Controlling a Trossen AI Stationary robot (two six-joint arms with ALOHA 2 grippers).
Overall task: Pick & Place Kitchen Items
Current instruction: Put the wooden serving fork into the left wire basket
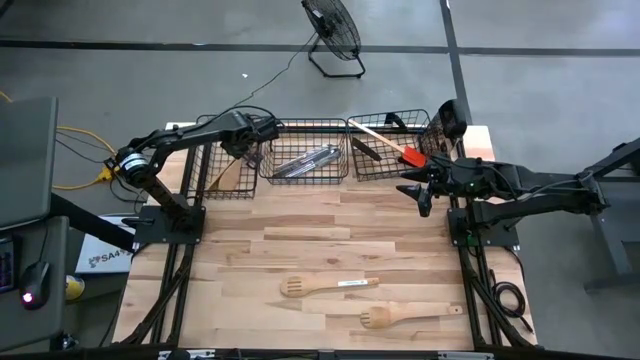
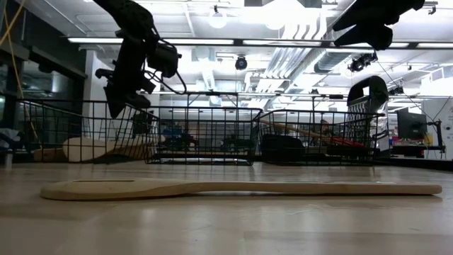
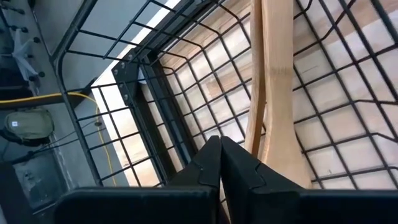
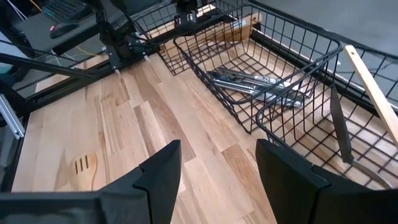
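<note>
Two pale wooden slotted spatulas lie flat on the table near its front edge; one fills the low view. At the far side stand three black wire baskets. The left basket holds wooden utensils, the middle one silver cutlery, and the right one a red-headed spatula and a black tool. My left gripper hangs shut over the left basket, just above the wooden utensils, with nothing between its fingers. My right gripper waits open in front of the right basket.
The baskets' wire walls and rims stand close around my left gripper. Bare wooden table stretches between the baskets and the two spatulas. The arms' black frames stand at the table's left and right sides.
</note>
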